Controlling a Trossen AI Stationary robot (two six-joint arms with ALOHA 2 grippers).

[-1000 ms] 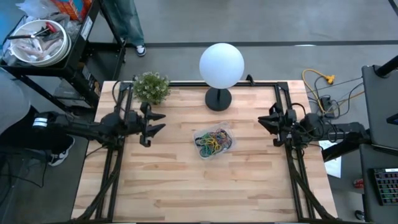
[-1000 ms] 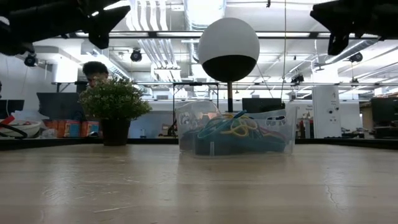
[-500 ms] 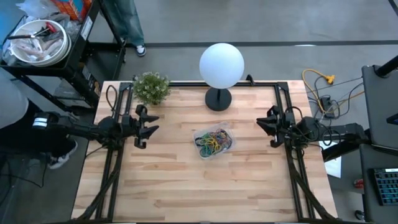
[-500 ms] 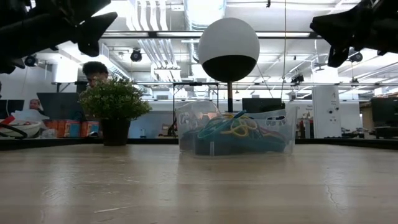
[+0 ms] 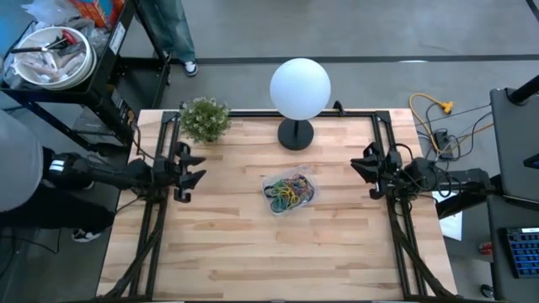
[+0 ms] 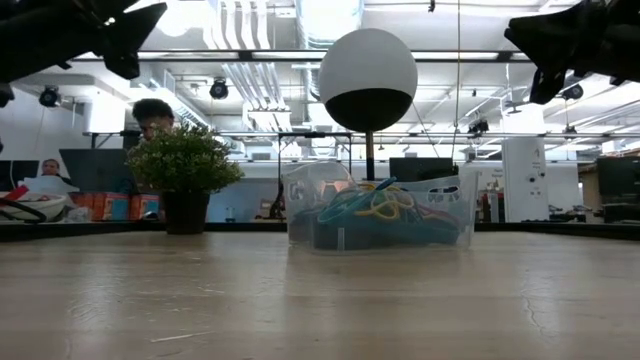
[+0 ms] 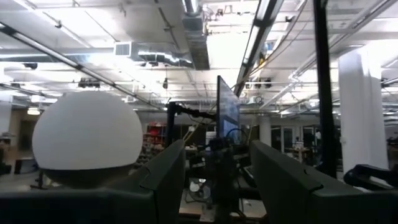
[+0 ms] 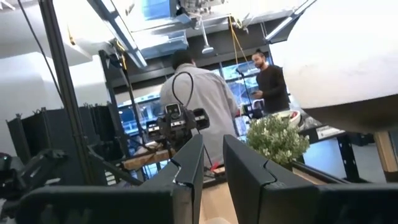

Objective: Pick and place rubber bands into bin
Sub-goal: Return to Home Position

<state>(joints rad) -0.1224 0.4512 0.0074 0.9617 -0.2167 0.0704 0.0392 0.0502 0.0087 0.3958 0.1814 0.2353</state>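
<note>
The rubber bands (image 5: 285, 194), a tangle of green, yellow, blue and red loops, lie heaped inside the bin (image 5: 311, 188), a small clear tray standing on the table's middle. In the low view the rubber bands (image 6: 375, 213) show through the bin's wall (image 6: 452, 218). My left gripper (image 5: 197, 171) hangs open above the table's left side, well clear of the bin. In the left wrist view, nothing lies between the fingers of my left gripper (image 7: 217, 180). My right gripper (image 5: 360, 169) hovers over the right side. My right gripper (image 8: 213, 168) is open by a narrow gap and empty.
A white globe lamp (image 5: 300, 87) stands on its dark base (image 5: 295, 134) just beyond the bin. A small potted plant (image 5: 205, 118) sits at the far left corner. A yellow cable (image 5: 433, 108) lies off the table's right. Bare wood (image 5: 278, 252) stretches toward the near edge.
My left gripper has drawn back toward the table's left edge, away from the bin, staying open and empty. The bin and the rubber bands have not moved.
</note>
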